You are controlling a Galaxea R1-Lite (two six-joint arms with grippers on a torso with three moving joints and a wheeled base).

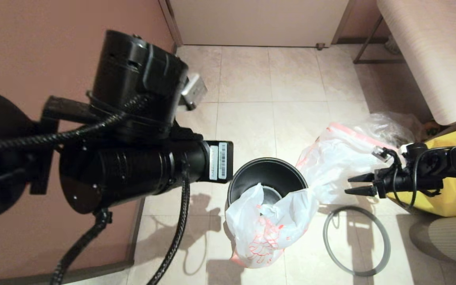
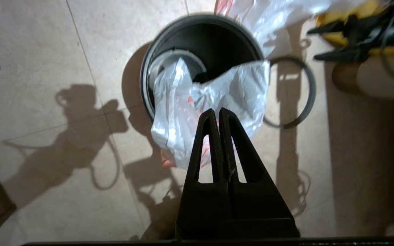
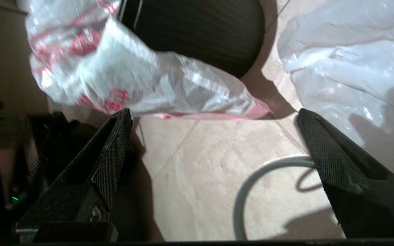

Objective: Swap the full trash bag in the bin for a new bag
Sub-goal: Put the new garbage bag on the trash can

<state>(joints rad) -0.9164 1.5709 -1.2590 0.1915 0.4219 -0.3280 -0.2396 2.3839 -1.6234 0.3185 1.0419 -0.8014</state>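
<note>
- The new bag (image 1: pixel 263 229) hung draped over the bin (image 1: pixel 267 174) rim, mostly outside.
- The full trash bag (image 1: pixel 339 162) lay on the floor just beside the bin.
- The right gripper (image 1: pixel 360 185) hovered spread wide, empty.
- The left gripper (image 2: pixel 216 118) was pressed together above the new bag.

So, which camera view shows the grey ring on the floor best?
The head view: the whole grey ring lies flat on the tiles beside the bin. The left wrist view shows most of it, partly behind the new bag. The right wrist view shows only an arc.
</note>
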